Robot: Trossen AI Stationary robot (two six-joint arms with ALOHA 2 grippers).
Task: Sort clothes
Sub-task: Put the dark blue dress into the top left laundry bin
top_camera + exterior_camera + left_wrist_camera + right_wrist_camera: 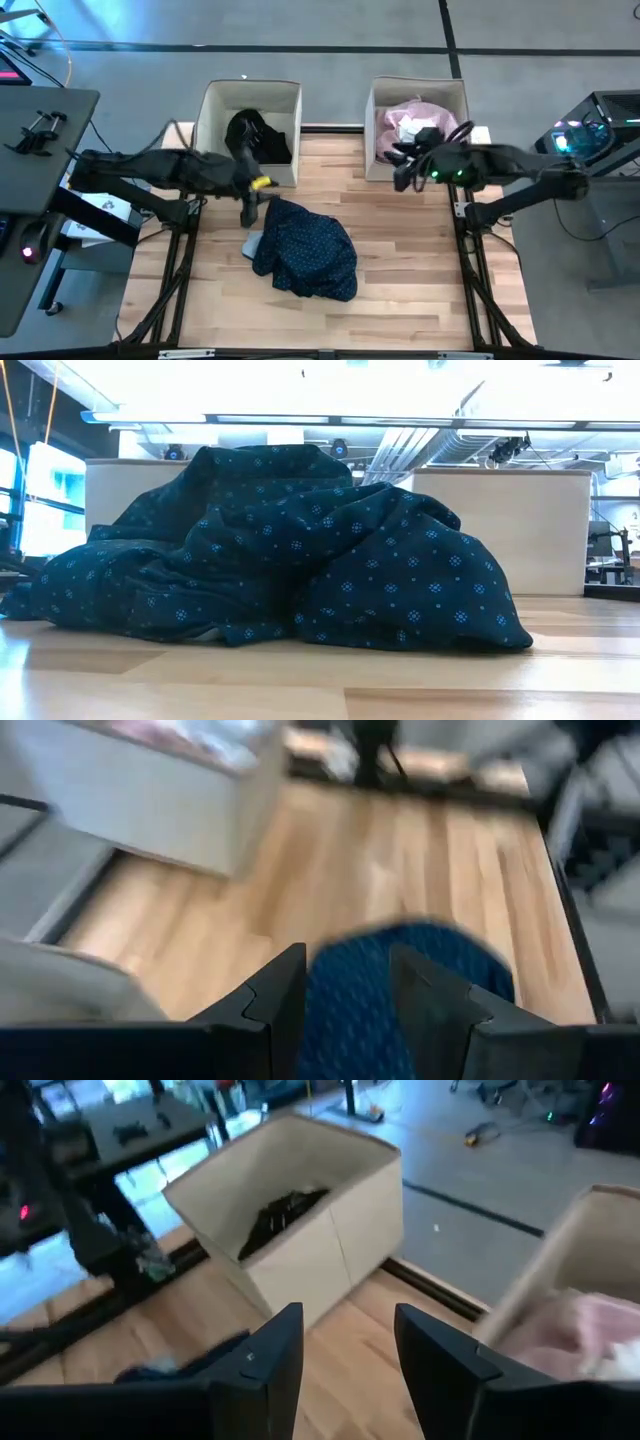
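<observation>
While the navy dotted dress point(305, 248) lies heaped at centre of the wood surface point(400, 300), the left claw point(249, 212) hangs high above it, fingers apart w/ nothing held. Right claw point(404, 177), upper right, sits open and empty by the box point(372, 140) w/ the pink shirt point(405, 125); black garment point(255, 135) is in the left box point(210, 125).

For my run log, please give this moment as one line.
left gripper: open, high above dress | right gripper: open, empty, by right box | left box: black garment | right box: pink shirt
</observation>
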